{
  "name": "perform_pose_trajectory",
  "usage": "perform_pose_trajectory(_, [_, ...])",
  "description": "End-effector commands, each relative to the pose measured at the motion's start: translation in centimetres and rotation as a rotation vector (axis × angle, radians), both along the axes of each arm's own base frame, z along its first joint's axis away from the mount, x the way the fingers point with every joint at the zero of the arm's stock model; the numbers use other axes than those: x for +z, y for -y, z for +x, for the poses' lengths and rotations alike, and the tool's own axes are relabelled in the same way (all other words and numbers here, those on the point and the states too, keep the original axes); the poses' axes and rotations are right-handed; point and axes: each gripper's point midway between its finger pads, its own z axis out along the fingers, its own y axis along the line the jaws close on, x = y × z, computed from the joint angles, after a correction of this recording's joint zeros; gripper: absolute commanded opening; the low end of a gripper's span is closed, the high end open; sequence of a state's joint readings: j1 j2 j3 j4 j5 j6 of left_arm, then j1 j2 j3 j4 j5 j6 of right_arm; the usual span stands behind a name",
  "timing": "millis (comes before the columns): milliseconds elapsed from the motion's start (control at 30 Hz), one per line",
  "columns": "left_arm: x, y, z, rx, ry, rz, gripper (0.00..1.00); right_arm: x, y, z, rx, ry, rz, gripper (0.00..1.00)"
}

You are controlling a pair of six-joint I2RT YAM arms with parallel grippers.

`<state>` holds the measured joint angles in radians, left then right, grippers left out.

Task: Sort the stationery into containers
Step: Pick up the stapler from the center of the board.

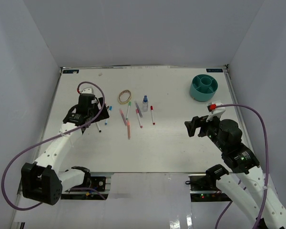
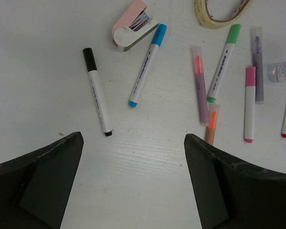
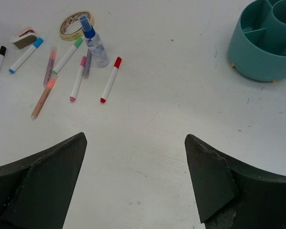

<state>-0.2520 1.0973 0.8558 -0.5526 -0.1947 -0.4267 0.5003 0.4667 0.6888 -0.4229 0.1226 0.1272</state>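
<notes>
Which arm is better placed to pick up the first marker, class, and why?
Left. The left gripper hangs open right by the black-capped marker and blue-capped marker. The right gripper, also open, sits nearer the teal organiser, away from the markers.

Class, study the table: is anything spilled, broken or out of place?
Nothing stands out. The pens, tan loop and bottle sit loose mid-table, unsorted but intact; the teal organiser stands upright near the far right corner.
</notes>
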Motion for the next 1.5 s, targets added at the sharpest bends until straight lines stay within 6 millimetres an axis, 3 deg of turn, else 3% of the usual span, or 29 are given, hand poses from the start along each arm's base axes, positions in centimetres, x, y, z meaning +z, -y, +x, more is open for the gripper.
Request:
perform_pose_trajectory(0, [1.3, 0.1, 1.7, -0.012, 0.011, 0.03, 0.98, 0.1, -1.5, -0.4, 0.064, -0.025, 0.038, 0.9])
perform_pose_trajectory(167, [-1.0, -0.7, 3.6, -0.02, -0.077, 0.125, 0.98, -0.6, -2.9, -1.0, 0.149, -0.044, 0.054, 0.9])
perform_pose_trajectory(200, [-2.1, -0.7, 4.0, -0.02, -0.116, 0.135, 0.98, -0.5, -2.9, -1.1, 0.156, -0.036, 0.058, 0.9])
perform_pose_trajectory(267, [-2.3, -1.0, 5.1, -0.013, -0.127, 0.142, 0.98, -0.3, -2.9, -1.2, 0.163, -0.016, 0.06, 0.9])
perform_pose_trajectory(300, [-3.5, -1.3, 5.6, -0.009, -0.165, 0.153, 0.98, -0.4, -2.9, -1.4, 0.165, -0.007, 0.065, 0.9])
perform_pose_trajectory(367, [-3.5, -1.7, 7.0, -0.006, -0.171, 0.153, 0.98, -0.4, -2.8, -1.5, 0.167, 0.007, 0.065, 0.9])
perform_pose_trajectory(400, [-4.8, -1.3, 7.3, -0.046, -0.212, 0.146, 0.97, -0.4, -2.7, -1.6, 0.165, 0.013, 0.067, 0.9])
perform_pose_trajectory(700, [-7.1, -1.4, 11.3, -0.145, -0.263, 0.113, 0.92, -0.4, -2.7, -2.1, 0.179, 0.041, 0.058, 0.9])
perform_pose_trajectory(833, [-8.2, -2.2, 12.2, -0.181, -0.275, 0.153, 0.89, -0.3, -2.7, -2.2, 0.182, 0.05, 0.058, 0.9])
perform_pose_trajectory(1233, [-10.3, -0.2, 12.7, -0.312, -0.286, 0.094, 0.79, -0.5, -2.9, -2.4, 0.191, 0.048, 0.049, 0.9])
perform_pose_trajectory(1467, [-12.1, 0.3, 12.9, -0.361, -0.295, 0.091, 0.65, -0.6, -3.0, -2.4, 0.192, 0.048, 0.049, 0.9])
